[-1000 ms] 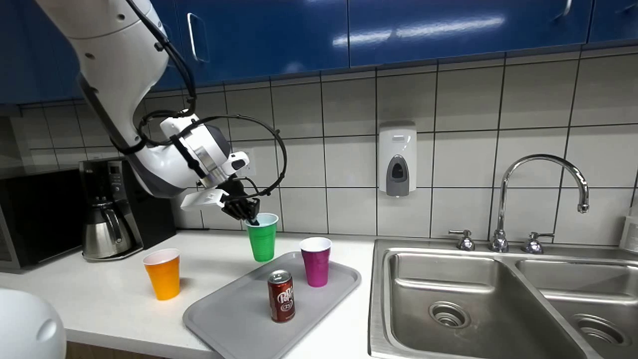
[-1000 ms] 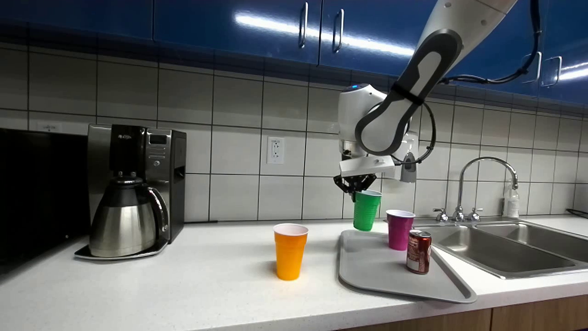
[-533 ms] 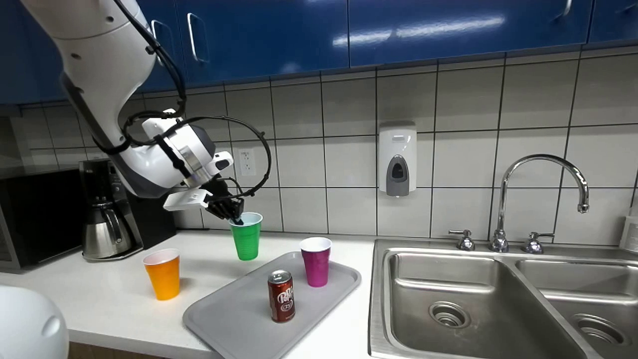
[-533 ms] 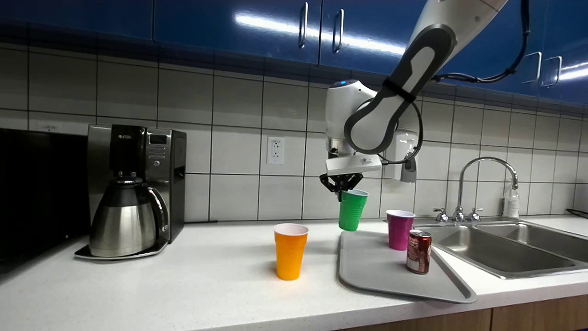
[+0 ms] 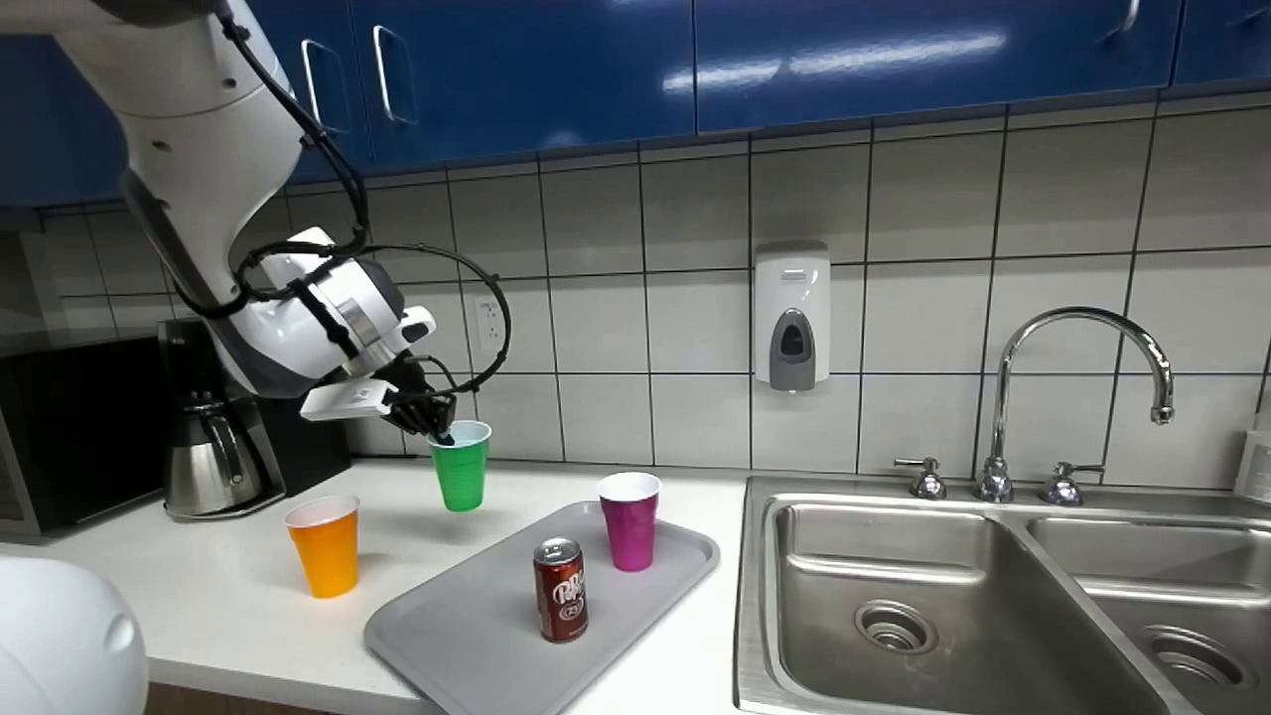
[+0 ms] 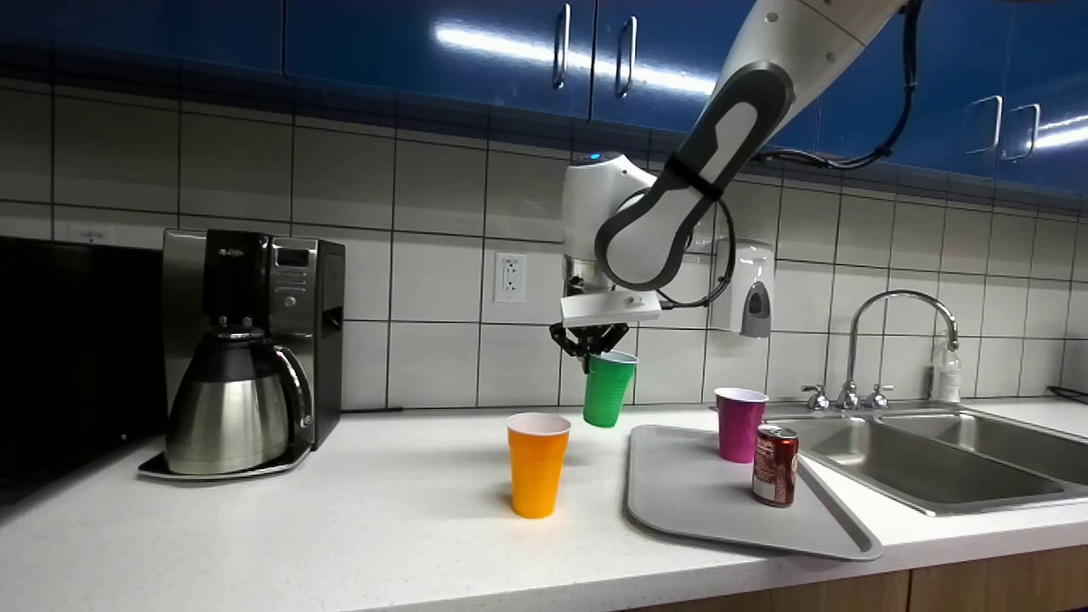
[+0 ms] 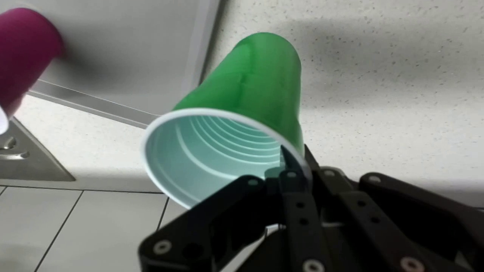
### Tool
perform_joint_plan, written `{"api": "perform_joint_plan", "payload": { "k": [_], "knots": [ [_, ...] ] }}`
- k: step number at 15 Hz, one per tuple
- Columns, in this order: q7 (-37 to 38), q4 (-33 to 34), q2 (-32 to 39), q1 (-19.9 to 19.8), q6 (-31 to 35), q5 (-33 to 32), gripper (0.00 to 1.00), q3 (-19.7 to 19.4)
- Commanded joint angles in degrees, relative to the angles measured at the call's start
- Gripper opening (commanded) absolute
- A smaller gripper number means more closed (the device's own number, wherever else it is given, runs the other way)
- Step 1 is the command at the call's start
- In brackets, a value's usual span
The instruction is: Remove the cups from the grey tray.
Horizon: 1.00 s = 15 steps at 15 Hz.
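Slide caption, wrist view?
Gripper pinching the green cup by its rim, magenta cup standing on the grey tray.

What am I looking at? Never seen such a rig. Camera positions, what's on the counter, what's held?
It's one robot arm ending in a gripper. Two pictures are exterior views, from cameras outside the robot. The third is the wrist view, looking from the arm's end past the gripper.

The gripper is shut on the rim of a green cup and holds it, slightly tilted, in the air above the white counter. On the counter stand an orange cup, a coffee maker and a grey tray. On the tray are a magenta cup and a drink can, both upright. A steel sink is set into the counter beside the tray.
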Motion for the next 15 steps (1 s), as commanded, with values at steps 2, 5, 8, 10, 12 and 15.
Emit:
{"api": "perform_joint_plan", "payload": {
  "k": [2, 5, 8, 10, 12, 15],
  "knots": [
    [1.14, 5.87, 5.48, 2.65, -1.73, -1.32, 0.01, -0.24],
    [0.29, 7.6, 8.48, 4.17, -1.66, -0.98, 0.01, -0.62],
    [-0.23, 8.64, 10.71, 5.36, -1.44, -0.73, 0.01, -1.09],
    [-0.99, 9.13, 11.9, 5.73, -1.34, -0.13, 0.01, -1.11],
    [-1.42, 9.6, 12.79, 5.99, -1.55, 0.4, 0.29, -1.12],
    [-1.48, 10.09, 13.46, 6.2, -1.41, 0.59, 0.43, -1.4]
  ]
}}
